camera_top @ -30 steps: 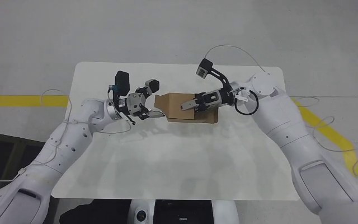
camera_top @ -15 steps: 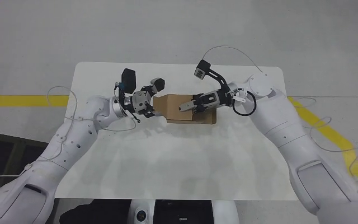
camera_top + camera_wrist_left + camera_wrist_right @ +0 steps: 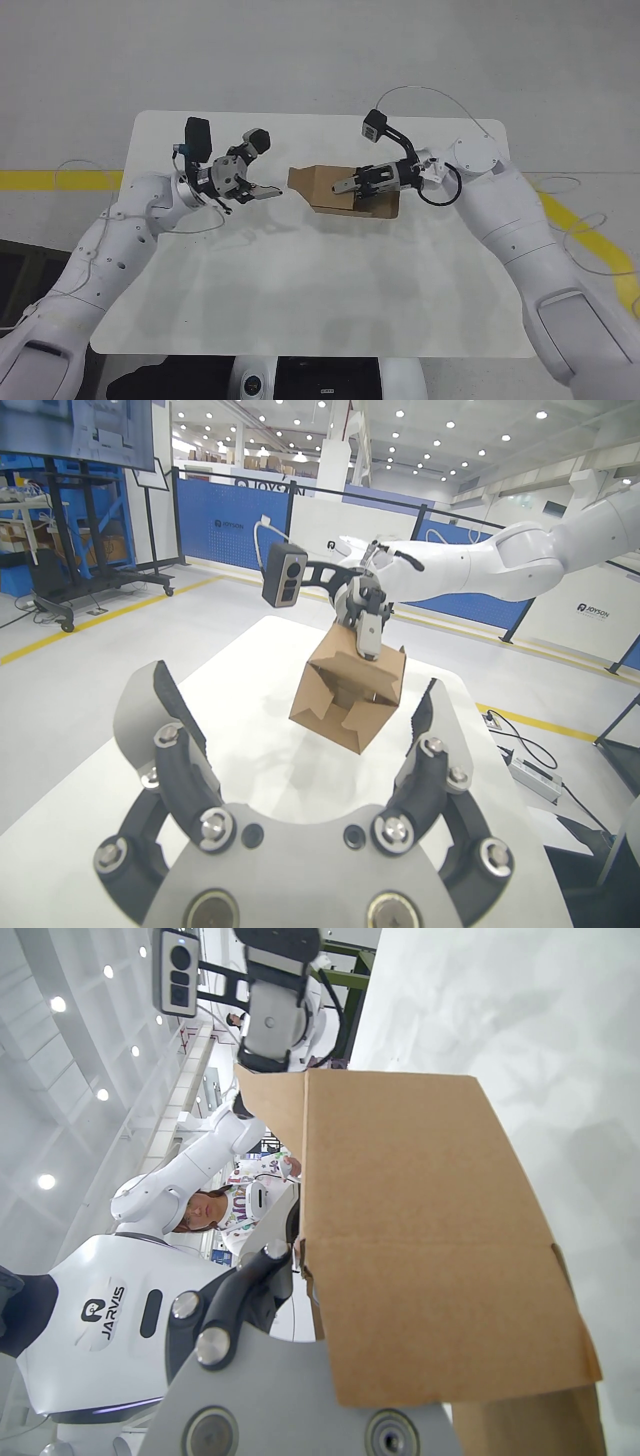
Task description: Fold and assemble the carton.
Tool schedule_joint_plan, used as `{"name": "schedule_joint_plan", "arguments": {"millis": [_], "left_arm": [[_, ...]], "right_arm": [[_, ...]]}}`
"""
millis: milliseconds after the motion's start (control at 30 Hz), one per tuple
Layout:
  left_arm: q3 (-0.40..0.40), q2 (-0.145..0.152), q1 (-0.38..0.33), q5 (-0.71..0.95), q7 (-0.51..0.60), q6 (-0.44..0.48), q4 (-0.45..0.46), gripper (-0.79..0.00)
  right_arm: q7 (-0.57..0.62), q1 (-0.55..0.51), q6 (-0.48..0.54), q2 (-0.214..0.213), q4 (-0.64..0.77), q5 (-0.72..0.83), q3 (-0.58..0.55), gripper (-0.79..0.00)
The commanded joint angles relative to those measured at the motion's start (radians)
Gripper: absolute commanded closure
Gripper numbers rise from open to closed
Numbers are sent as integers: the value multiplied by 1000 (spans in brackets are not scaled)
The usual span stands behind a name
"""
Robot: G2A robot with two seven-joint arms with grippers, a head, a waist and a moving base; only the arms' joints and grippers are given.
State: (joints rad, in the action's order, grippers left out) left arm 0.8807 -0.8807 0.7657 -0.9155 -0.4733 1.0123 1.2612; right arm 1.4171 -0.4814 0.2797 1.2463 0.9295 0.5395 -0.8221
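The brown carton (image 3: 335, 190) is near the table's middle, held tilted by my right gripper (image 3: 348, 186), which is shut on its upper wall. In the left wrist view the carton (image 3: 350, 695) turns its open end towards me, with flaps partly folded inward, and the right gripper (image 3: 369, 640) pinches its top edge. My left gripper (image 3: 262, 190) stands open a short way left of the carton, touching nothing; its fingers (image 3: 167, 705) are spread wide. The right wrist view has a carton panel (image 3: 425, 1238) close up, with one finger (image 3: 280, 1233) against its edge.
The white table (image 3: 300, 290) has bare surface in front of and around the carton. A yellow floor line (image 3: 60, 180) runs past the table's left and right sides.
My left gripper has pulled back leftward from the carton's open end, leaving a gap. The right gripper has shifted slightly right with the carton.
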Motion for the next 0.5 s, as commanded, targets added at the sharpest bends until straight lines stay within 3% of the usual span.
{"name": "schedule_joint_plan", "arguments": {"millis": [0,167,467], "left_arm": [[18,7,7,-4,1,0,27,-785],[38,13,10,-11,37,0,60,-785],[-7,-8,-23,88,173,0,9,-785]], "right_arm": [[-5,-2,-12,1,7,-14,5,0],[-14,-1,-33,6,30,-43,17,0],[5,1,-29,10,53,-27,6,0]]}}
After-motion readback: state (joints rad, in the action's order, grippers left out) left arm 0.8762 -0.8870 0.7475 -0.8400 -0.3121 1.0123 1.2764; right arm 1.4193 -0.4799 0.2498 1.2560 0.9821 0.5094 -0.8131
